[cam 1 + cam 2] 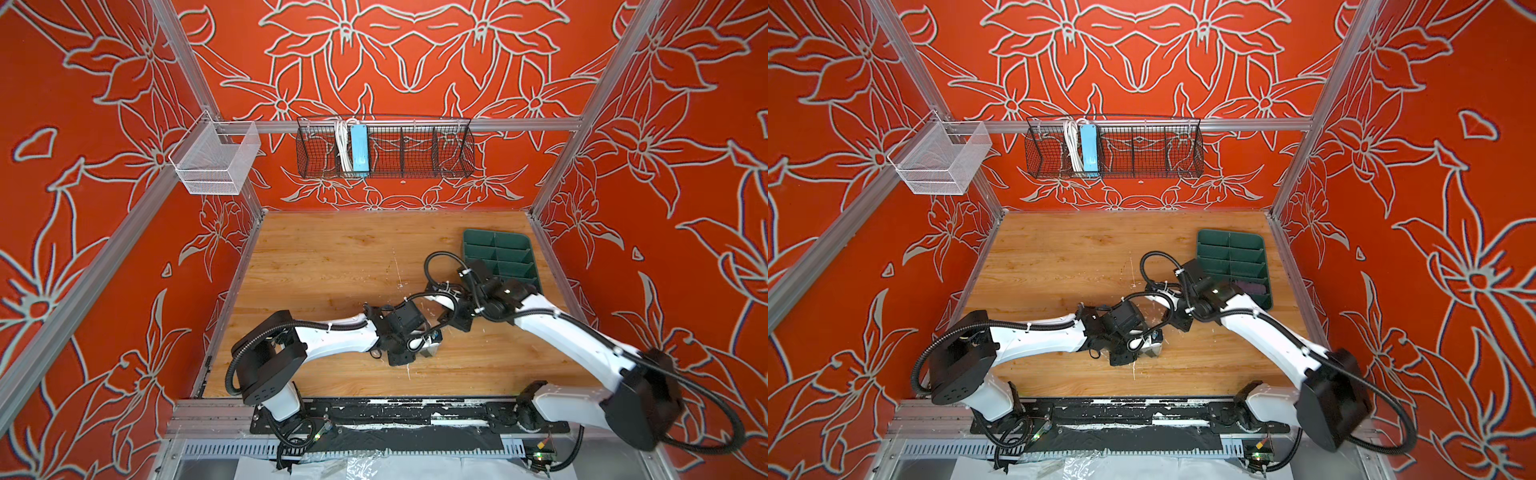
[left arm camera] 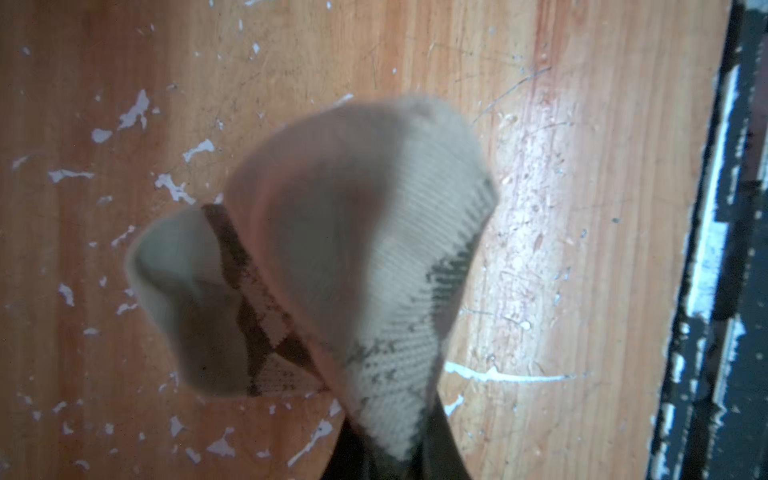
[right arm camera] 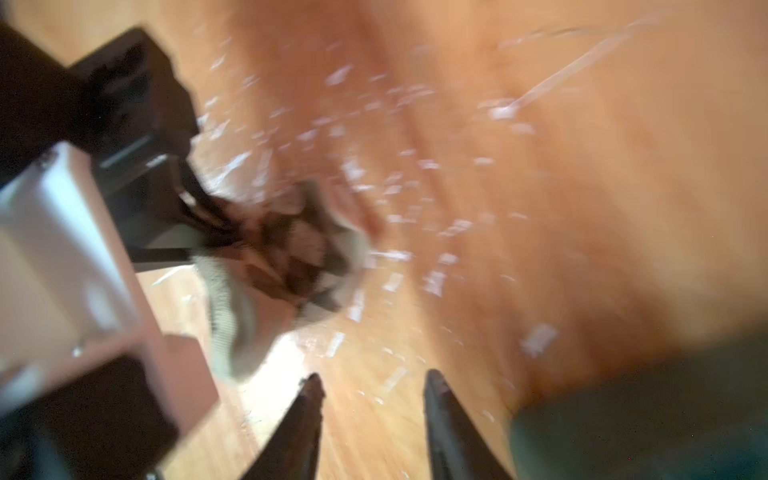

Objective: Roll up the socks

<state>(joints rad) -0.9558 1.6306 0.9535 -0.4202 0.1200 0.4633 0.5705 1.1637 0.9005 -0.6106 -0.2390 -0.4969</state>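
The beige sock (image 2: 332,249) with dark argyle diamonds hangs bunched from my left gripper (image 2: 390,449), which is shut on its edge just above the wooden table (image 2: 582,208). In both top views only a small pale bit of that sock (image 1: 430,351) (image 1: 1152,350) shows under the left wrist. My right gripper (image 3: 372,378) is open with nothing between its fingers, close beside the held sock (image 3: 291,257). A purple sock (image 1: 1250,286) lies in the nearest compartment of the green tray (image 1: 1229,241), partly hidden by the right arm.
The green divided tray (image 1: 498,241) sits at the table's back right, just behind the right wrist. A black wire basket (image 1: 386,145) and a white mesh basket (image 1: 216,158) hang on the rails above. A black rail (image 1: 374,411) runs along the front edge.
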